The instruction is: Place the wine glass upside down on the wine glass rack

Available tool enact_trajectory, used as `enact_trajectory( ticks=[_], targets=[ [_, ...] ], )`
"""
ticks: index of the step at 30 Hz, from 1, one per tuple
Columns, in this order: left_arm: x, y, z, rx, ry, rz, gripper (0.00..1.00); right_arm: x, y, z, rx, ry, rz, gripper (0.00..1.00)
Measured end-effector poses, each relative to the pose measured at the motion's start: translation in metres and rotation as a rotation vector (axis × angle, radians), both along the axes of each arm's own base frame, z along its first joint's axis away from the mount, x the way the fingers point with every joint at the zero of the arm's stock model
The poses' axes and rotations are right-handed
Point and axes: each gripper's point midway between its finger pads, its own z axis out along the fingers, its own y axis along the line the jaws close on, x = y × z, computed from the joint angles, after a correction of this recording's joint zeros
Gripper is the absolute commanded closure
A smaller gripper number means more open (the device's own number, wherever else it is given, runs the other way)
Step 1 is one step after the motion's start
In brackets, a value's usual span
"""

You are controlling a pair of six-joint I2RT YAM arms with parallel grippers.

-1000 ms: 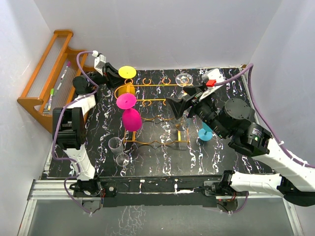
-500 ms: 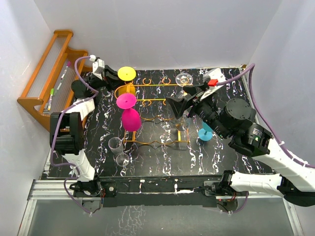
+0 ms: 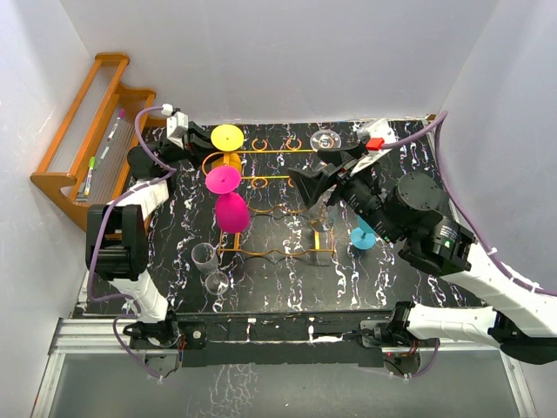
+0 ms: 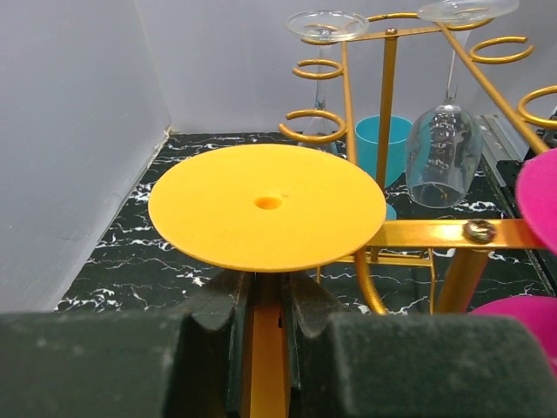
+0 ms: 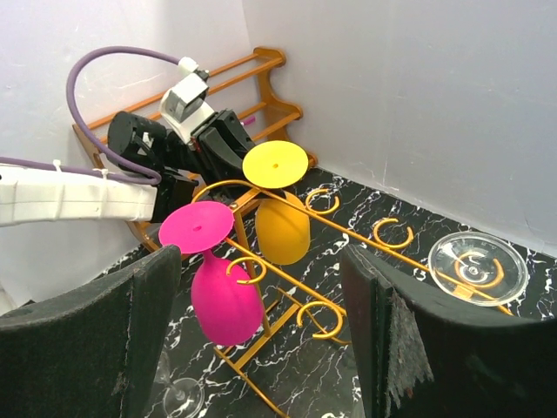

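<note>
Left wrist view, visitor: What have the left fingers [image 4: 222, 305] got?
Guide: They are closed almost fully on the stem of the yellow wine glass [image 4: 267, 205], just under its round foot. The glass hangs upside down at the far left corner of the wine glass rack [image 3: 287, 152], foot above the wire, bowl below.
Visitor: And the right fingers [image 5: 148, 296]?
Guide: Spread wide, holding nothing, above the right half of the rack.
Visitor: What else hangs there?
Guide: A pink glass [image 3: 231, 211] hangs upside down just nearer than the yellow one, and a clear glass [image 3: 325, 139] hangs at the far right. A blue cup [image 3: 363, 235] sits on the counter [image 3: 278, 287] right of the rack; one clear glass sits by its near left corner.
</note>
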Motion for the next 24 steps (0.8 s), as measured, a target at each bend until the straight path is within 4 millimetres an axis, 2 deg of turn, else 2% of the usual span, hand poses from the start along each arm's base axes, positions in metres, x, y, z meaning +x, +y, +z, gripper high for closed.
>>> enact_trajectory(
  ticks=[9, 15, 21, 24],
  targets=[
    [-0.017, 0.001, 0.005, 0.012, -0.039, -0.004, 1.0, 0.005, 0.001, -0.004, 0.005, 0.006, -0.027, 0.24],
    [-0.018, 0.001, -0.004, 0.018, -0.042, -0.001, 1.0, 0.009, -0.003, 0.0, 0.027, 0.0, -0.054, 0.24],
    [-0.016, 0.001, -0.005, 0.015, -0.064, 0.011, 1.0, 0.009, -0.003, 0.002, 0.036, -0.005, -0.057, 0.24],
    [-0.015, 0.001, -0.006, 0.014, -0.072, 0.015, 0.92, 0.009, -0.003, 0.002, 0.035, -0.005, -0.059, 0.24]
  ],
)
